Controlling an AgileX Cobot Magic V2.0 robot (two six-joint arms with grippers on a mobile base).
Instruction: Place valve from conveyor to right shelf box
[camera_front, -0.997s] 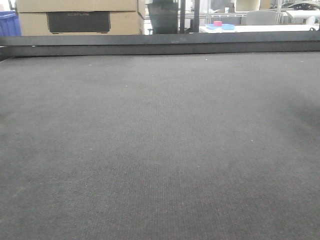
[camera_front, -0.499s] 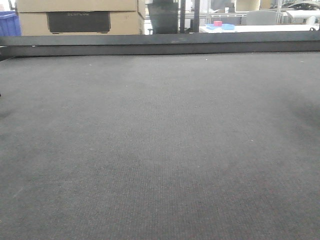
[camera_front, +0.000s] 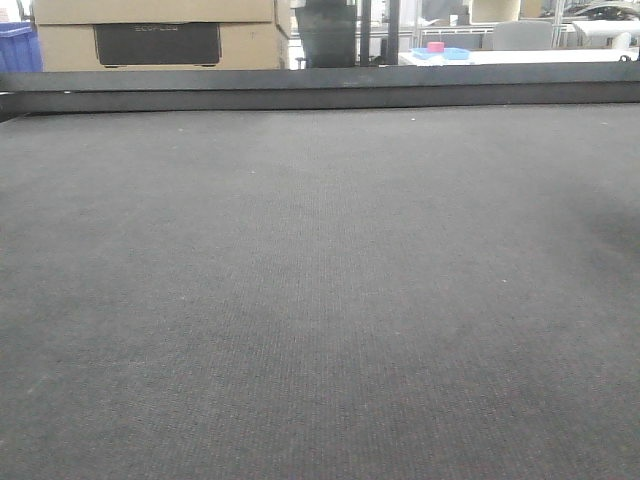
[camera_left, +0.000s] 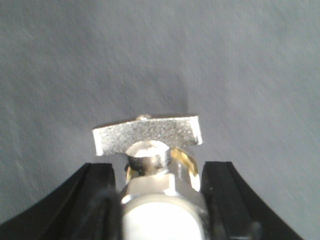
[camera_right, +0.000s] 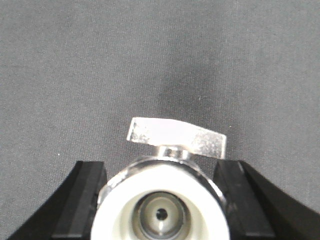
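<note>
Left gripper (camera_left: 160, 172): 2 black fingers (camera_left: 92, 200), 1 on each side of a valve (camera_left: 162, 200), pressed against its body.
Right gripper (camera_right: 161, 170): 2 black fingers (camera_right: 82, 200) clamped on another valve (camera_right: 160, 210) at its white-rimmed end.
Wrists: both angled down toward the conveyor (camera_left: 250, 60).

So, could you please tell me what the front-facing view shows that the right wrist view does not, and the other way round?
Only the front-facing view shows the dark rail, the cardboard boxes behind it and a blue bin; no valve or gripper appears there. Only the right wrist view shows the valve, white end toward the camera, held in the right gripper. Both show the dark woven belt of the conveyor.
</note>
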